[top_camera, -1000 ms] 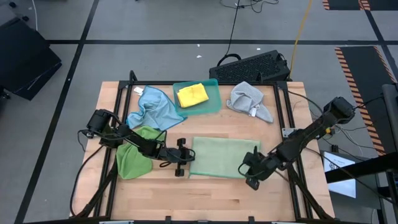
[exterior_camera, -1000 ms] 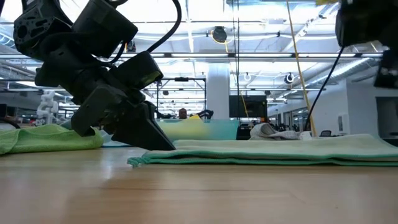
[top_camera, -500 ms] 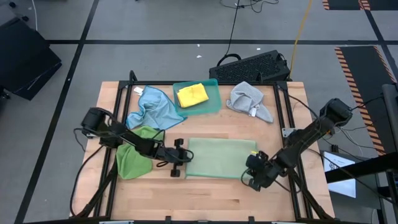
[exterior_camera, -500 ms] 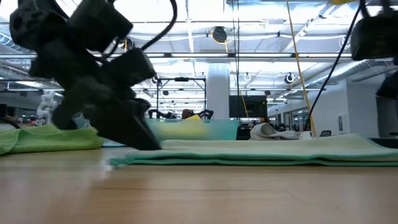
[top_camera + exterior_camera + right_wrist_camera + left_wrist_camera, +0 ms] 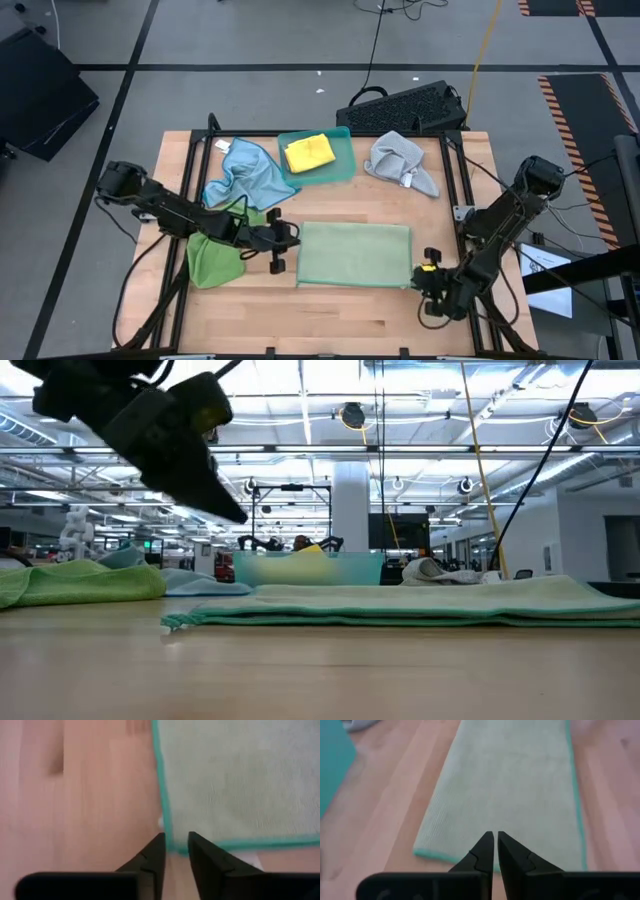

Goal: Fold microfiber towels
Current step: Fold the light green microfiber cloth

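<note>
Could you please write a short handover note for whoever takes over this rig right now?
Left end effector: shut, empty, lifted just off the left end of the folded green towel.
Right end effector: slightly open, empty, off that towel's near right corner.
Done: this green towel lies flat, folded in a rectangle at the table's middle front; a folded yellow towel sits in the teal tray.
Left: crumpled green towel at front left, light blue towel behind it, grey towel at back right.
</note>
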Available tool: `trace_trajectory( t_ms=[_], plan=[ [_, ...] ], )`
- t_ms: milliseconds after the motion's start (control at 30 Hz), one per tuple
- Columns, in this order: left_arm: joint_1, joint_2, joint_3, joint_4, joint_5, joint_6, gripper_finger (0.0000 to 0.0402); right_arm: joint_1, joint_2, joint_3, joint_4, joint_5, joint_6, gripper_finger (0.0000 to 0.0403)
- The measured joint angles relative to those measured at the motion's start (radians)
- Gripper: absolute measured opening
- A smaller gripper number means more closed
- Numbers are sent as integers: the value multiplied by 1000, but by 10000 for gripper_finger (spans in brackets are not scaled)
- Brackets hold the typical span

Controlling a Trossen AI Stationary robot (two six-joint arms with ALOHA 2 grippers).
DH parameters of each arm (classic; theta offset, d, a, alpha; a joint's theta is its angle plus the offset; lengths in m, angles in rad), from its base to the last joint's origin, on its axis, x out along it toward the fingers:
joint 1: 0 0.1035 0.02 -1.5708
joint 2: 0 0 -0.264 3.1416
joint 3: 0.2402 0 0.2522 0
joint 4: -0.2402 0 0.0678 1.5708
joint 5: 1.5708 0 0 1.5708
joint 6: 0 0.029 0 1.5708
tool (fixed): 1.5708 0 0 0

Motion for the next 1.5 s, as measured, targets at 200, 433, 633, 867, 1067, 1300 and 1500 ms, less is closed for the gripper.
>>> trace_trajectory(
  t_ms=[200, 433, 633, 867, 1067, 1300, 1500],
  plan=[
    [-36, 74, 133, -84, -80, 24, 26, 73, 0, -17, 0, 37, -92, 152],
    [-43, 177, 274, -100, -155, 76, 26, 98, 22, -17, 23, 182, -382, 177],
    [-26, 250, 350, -89, -158, 105, 26, 96, 95, -17, 63, 183, -524, 164],
    [-26, 326, 408, -20, -166, 162, 26, 96, 163, -18, 43, 182, -548, 137],
    [-25, 403, 496, -17, -166, 166, 26, 90, 177, -20, 12, 237, -567, 67],
    [-50, 547, 635, 93, -165, 209, 26, 53, 177, -19, 74, 259, -565, 14],
    [-74, 692, 763, 232, -165, 276, 41, 1, 170, -18, 187, 179, -595, 5]
  ],
)
